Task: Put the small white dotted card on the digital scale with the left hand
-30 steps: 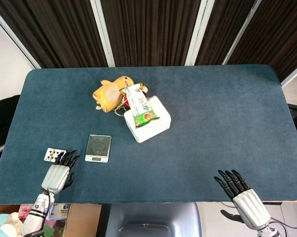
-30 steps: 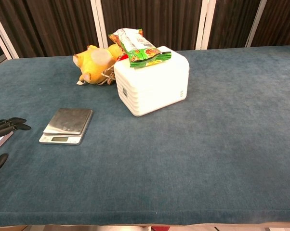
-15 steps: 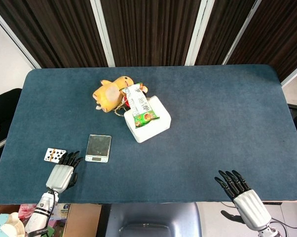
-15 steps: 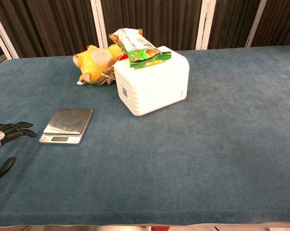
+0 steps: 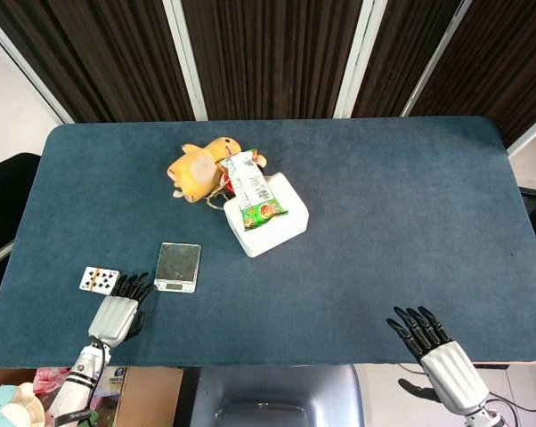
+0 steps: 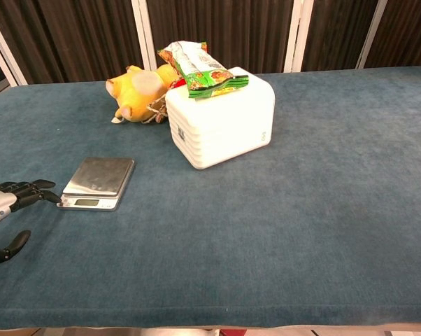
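Observation:
The small white dotted card (image 5: 98, 279) lies flat on the blue table near its left front corner; the chest view does not show it. The digital scale (image 5: 178, 267) (image 6: 98, 183) sits to the right of the card with nothing on its steel plate. My left hand (image 5: 120, 309) (image 6: 9, 204) is just in front of the card and left of the scale, fingers spread, holding nothing. Its fingertips (image 6: 51, 198) reach close to the scale's front left corner. My right hand (image 5: 433, 348) hovers open at the table's front right edge.
A white box (image 5: 268, 216) (image 6: 221, 124) stands behind the scale with a green snack packet (image 5: 253, 192) (image 6: 200, 70) on top. A yellow plush toy (image 5: 199, 167) (image 6: 137, 94) lies behind it. Cardboard boxes (image 5: 19, 400) sit below the table's left front corner.
My left hand has slid to the right and back off the card, which now lies fully uncovered. The card itself, the scale and my right hand have not moved.

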Robot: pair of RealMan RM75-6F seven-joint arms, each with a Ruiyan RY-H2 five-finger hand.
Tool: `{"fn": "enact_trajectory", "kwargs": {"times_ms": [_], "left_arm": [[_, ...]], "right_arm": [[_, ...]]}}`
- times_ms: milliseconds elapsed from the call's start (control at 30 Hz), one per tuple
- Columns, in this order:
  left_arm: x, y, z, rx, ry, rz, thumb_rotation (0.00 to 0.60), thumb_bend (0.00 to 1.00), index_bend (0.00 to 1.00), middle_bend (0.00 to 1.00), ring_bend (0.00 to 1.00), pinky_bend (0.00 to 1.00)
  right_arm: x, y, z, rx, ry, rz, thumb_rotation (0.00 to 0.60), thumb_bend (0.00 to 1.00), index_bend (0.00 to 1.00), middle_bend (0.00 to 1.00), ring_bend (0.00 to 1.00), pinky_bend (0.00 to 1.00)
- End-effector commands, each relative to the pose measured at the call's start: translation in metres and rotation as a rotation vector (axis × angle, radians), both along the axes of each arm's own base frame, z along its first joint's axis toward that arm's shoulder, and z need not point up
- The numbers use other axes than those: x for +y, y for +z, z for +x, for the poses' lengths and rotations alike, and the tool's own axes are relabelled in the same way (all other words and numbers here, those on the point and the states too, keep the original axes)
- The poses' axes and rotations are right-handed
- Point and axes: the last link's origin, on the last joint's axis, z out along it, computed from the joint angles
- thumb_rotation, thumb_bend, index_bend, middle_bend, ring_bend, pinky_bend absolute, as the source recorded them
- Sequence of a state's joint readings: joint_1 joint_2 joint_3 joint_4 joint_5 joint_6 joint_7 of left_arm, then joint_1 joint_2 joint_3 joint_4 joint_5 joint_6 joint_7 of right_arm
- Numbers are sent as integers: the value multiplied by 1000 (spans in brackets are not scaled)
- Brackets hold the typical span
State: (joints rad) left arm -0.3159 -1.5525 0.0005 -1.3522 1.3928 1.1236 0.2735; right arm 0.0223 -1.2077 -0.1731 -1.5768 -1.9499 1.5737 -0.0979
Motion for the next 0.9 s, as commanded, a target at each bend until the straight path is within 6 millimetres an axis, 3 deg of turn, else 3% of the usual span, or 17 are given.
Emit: {"fn": "enact_trajectory", "kwargs": {"times_ms": [33, 900], "left_arm": [[0, -1, 0, 1, 2, 0, 600, 590, 168, 0, 0, 0], [1, -8, 1, 26, 7, -24, 600, 592, 167, 0, 0, 0]], "right_arm": [[0, 0, 0, -1, 1, 0, 600, 180, 0, 0, 0, 0], [0, 1, 0, -5, -3, -4, 600, 180, 0, 0, 0, 0]]}}
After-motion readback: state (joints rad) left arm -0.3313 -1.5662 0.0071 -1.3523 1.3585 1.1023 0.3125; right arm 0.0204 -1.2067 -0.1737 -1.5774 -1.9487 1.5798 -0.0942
